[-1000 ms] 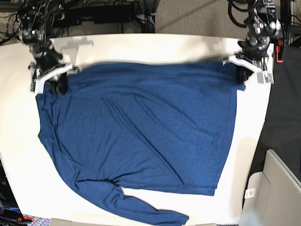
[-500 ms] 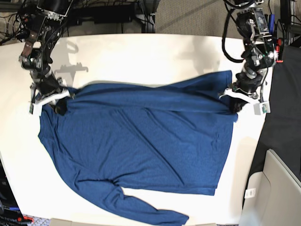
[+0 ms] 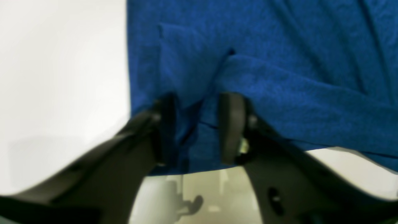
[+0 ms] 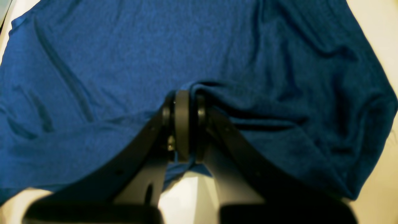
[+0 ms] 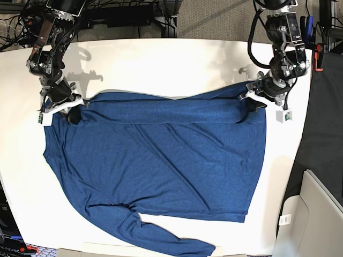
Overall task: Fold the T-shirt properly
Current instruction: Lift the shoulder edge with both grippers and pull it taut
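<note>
1. T-shirt: dark blue, soft heathered knit, long-sleeved, plain. Spread mostly flat on the white table, w/ shallow diagonal creases across the body.
2. Shirt's far edge is doubled over toward the middle, making a long rolled band running from one gripper to the other. One sleeve trails off the shirt's near corner toward the table's near edge.
3. Table: smooth, matte white; bare strip shows past the shirt's far fold.
4. Right gripper: black curved fingers, pads pressed together, pinching a bunched ridge of the fold at the shirt's corner on the base view's left. Fabric puckers into deep wrinkles around the pinch.
5. Left gripper: black fingers w/ flat dark pads, spread apart w/ a clear gap. Shirt's edge hangs in that gap; wrist view is blurred, so whether either pad touches cloth can't be told. It sits at the fold's other end, near the shirt's side hem.
6. Both grippers sit at the shirt's far side, well apart, one at each end of the fold.
</note>
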Motion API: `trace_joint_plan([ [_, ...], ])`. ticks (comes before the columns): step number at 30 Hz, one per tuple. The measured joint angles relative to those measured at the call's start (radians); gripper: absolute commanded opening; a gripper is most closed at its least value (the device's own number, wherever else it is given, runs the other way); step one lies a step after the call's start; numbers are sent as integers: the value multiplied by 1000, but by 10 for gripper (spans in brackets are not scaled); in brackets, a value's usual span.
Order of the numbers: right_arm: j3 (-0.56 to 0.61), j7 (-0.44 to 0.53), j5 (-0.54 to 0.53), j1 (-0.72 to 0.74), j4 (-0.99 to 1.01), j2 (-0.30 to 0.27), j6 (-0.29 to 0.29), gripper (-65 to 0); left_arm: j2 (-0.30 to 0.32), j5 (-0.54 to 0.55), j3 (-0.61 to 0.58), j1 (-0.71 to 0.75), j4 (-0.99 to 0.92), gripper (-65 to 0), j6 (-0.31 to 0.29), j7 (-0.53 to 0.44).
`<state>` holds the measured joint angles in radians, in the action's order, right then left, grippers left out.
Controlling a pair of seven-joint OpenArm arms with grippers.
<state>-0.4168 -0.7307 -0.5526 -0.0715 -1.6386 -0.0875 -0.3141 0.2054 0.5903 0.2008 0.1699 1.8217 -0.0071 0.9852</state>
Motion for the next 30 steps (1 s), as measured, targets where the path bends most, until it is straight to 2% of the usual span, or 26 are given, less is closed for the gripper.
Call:
trace_joint_plan([
  [2,0,1,-4,-1,0,-1,-1,-646,0,1,40,35,53,-335,0,1],
  [6,0,0,-3,-11,-3,0,-1,-646,0,-3,80,81,69,-329,0,9],
  [14,0,1,-4,-14,-26,0,-1,-646,-10,10,79,86,-43,-329,0,10],
  [25,0,-2,-4,-31,-42,0,0,-646,-12,190,80,10,-155,-331,-7,-13],
  [28,0,-2,-4,-34,-43,0,0,-646,-12,211,78,13,-157,-364,-8,-14],
  [30,0,-2,-4,-35,-43,0,0,-646,-11,209,64,13,-157,-424,-2,-18],
])
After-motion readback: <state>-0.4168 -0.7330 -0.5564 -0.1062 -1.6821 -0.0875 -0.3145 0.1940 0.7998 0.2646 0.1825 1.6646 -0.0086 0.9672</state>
